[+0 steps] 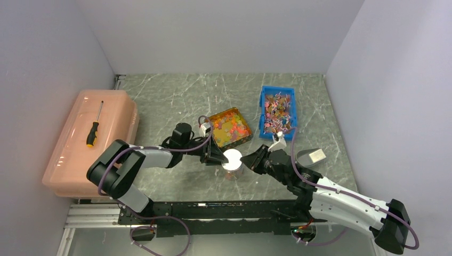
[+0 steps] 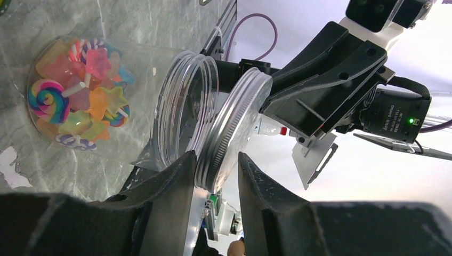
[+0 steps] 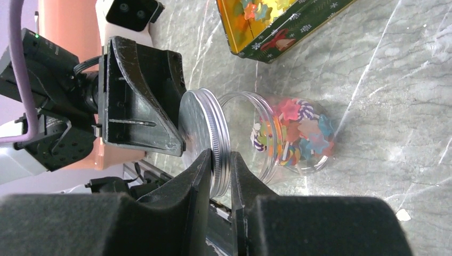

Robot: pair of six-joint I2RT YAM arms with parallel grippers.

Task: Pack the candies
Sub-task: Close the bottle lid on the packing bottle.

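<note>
Presently we see the candies [image 2: 80,101] heaped at the bottom of a clear round plastic jar [image 2: 154,64] standing on the grey marbled table [image 1: 176,96]. They are small, glossy, translucent stars in orange, yellow, pink and green, mixed with rainbow swirl lollipops and striped canes, and they fill only the jar's lower part. A silver ribbed metal screw lid [image 2: 234,128] hangs just off the jar's open mouth, askew to it and not screwed on. Our right gripper [image 3: 220,162] pinches the lid's rim, its fingers closed tight on the metal. Our left gripper [image 2: 216,160] straddles the opposite rim with its jaws parted and a gap showing beside one finger, so it clamps nothing. More candies lie loose in a gold-lined green square tin [image 3: 298,33] just beyond the jar.
</note>
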